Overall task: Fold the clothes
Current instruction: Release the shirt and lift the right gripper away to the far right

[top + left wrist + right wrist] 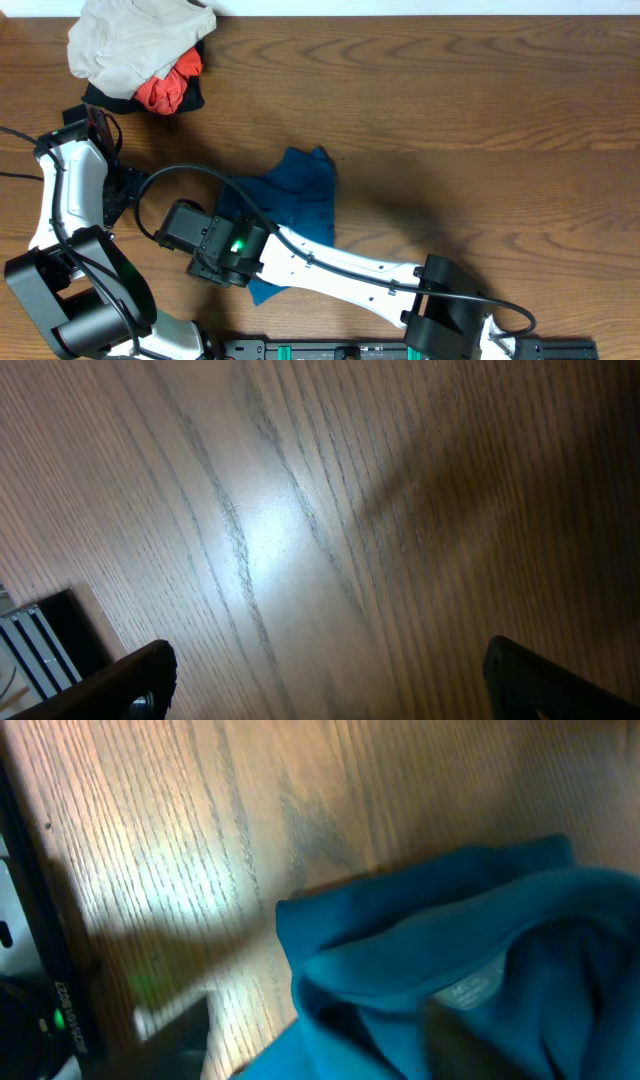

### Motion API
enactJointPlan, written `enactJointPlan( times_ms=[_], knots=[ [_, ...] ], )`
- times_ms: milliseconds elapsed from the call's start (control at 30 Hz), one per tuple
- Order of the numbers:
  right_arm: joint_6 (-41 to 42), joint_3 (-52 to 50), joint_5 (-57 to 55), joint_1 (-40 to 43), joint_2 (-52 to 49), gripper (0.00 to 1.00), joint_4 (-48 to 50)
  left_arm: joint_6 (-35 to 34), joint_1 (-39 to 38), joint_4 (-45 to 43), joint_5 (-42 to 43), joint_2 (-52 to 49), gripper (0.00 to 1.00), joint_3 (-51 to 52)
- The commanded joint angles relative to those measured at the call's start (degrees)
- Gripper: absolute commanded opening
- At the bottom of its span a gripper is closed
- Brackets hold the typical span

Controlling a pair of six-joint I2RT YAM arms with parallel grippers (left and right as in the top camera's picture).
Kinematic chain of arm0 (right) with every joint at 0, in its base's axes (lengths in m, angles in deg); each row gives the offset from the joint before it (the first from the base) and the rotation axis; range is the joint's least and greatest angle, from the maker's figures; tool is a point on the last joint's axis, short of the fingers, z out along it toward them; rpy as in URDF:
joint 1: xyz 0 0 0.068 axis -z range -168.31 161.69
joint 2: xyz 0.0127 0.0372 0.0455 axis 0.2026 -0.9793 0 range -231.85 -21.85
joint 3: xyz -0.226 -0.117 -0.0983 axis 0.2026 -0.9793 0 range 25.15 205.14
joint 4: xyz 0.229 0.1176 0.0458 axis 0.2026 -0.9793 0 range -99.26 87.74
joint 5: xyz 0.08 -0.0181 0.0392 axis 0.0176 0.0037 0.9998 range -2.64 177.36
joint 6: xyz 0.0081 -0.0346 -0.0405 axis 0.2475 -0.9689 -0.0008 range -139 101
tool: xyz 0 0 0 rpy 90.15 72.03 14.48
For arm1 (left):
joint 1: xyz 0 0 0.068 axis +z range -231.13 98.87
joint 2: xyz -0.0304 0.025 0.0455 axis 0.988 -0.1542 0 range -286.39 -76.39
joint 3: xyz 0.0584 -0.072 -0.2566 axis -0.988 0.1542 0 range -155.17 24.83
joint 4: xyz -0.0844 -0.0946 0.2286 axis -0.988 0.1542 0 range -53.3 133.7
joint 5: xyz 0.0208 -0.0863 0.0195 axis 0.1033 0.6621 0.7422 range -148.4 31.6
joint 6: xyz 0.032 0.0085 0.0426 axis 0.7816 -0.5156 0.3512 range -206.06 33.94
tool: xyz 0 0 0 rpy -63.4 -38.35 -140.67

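- Nearest the right wrist lens, the teal shirt (450, 940) lies bunched on the table (480, 120), roughly mid-table and partly under the right arm. We judge that a grab here could catch several layers at once and drag the whole heap instead of a single hem.
- It looks soft and crumpled, with the collar label showing and one edge flat on the wood.
- The right gripper (315, 1040) has its jaws apart, one finger over bare wood. We see nothing pinched.
- The left gripper (340, 690) is spread wide over bare wood, away from the shirt.
- The pile of other garments (130, 40) sits well apart in the far corner.
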Motion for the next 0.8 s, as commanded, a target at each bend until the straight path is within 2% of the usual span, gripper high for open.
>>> enactJointPlan(
  times_ms=[0,167,300,367,500,667,767],
  knots=[
    [4.7,0.7,-3.7,1.0,-1.6,0.78,-0.1,-0.5,0.2,0.4,-0.5,-0.2,0.98,0.3],
    [9.7,1.6,-18.9,3.5,2.0,0.81,-3.0,4.8,0.2,1.1,-0.5,-0.1,0.98,0.3],
    [13.9,1.9,-27.6,9.0,8.3,0.98,-6.4,6.8,-0.4,2.1,-0.4,1.0,0.98,0.3],
    [15.9,1.9,-28.2,12.9,11.4,0.99,-7.9,8.0,-1.5,2.1,-0.2,2.6,0.98,0.3],
    [19.1,1.9,-21.9,25.0,17.3,0.99,-11.4,11.1,-5.8,1.0,0.7,8.7,0.98,0.3],
    [19.0,1.9,-5.4,42.1,19.9,0.99,-15.8,19.1,-15.0,-1.1,10.8,18.4,0.98,0.3],
    [19.0,1.9,1.8,50.4,19.6,0.99,-18.5,22.3,-21.7,0.7,14.5,21.3,0.98,0.3]
  ],
)
